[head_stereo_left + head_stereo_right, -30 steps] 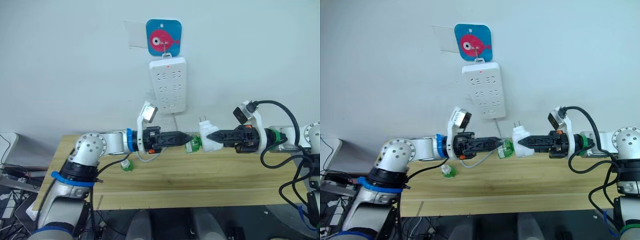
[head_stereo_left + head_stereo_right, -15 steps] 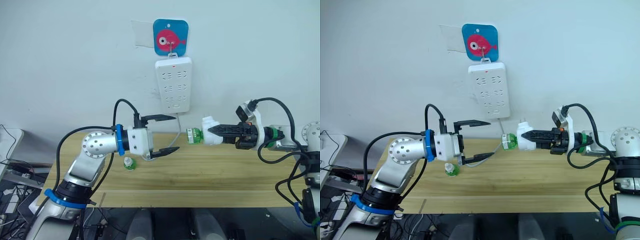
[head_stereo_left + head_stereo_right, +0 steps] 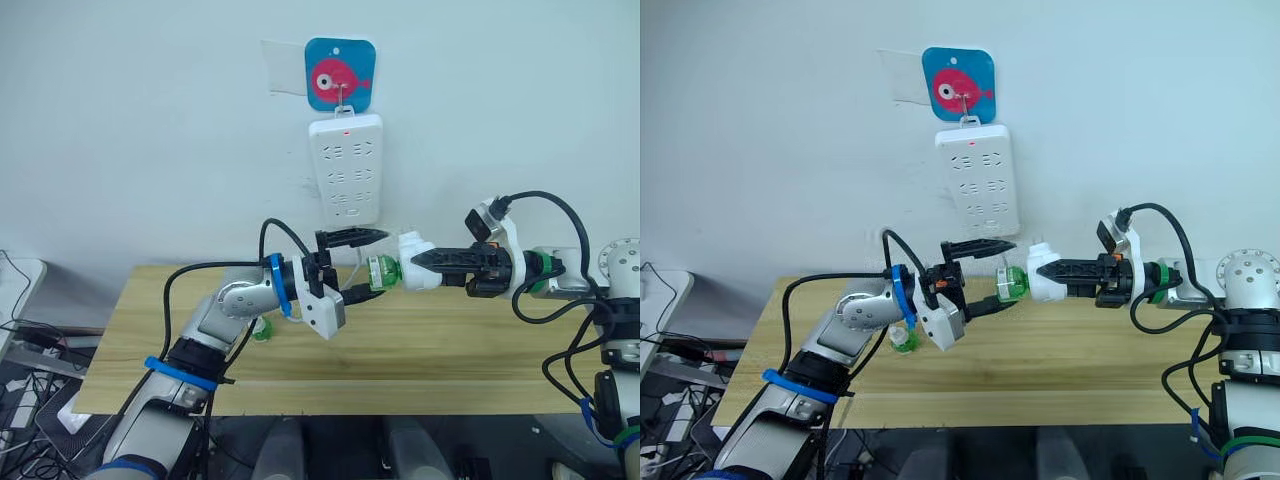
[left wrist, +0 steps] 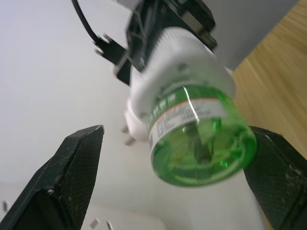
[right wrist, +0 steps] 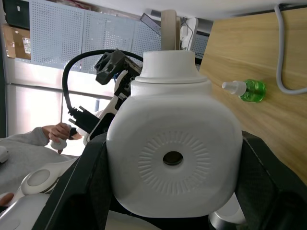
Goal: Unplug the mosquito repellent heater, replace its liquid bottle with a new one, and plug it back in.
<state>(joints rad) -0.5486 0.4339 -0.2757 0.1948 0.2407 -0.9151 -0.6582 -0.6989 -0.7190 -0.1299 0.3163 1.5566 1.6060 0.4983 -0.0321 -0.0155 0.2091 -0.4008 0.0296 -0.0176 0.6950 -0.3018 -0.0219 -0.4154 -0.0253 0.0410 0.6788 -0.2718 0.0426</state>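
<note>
We see the mosquito repellent heater [image 3: 417, 272] held in the air above the wooden table [image 3: 420, 350], below and slightly right of the white power strip [image 3: 347, 170] on the wall, so it is unplugged. Our right gripper [image 3: 425, 264] pinches the heater's white body. A green liquid bottle [image 3: 383, 270] sits in the heater, and the pair's long axis lies roughly level, with the bottle's base pointing toward our left arm. Our left gripper [image 3: 372, 263] has its two black fingers [image 4: 67, 177] spread wide, one on each side of the bottle, not visibly touching it. We judge the left gripper is the nearer one for taking the bottle out. Another green bottle [image 3: 260, 330] rests on the table, below and left of the heater.
</note>
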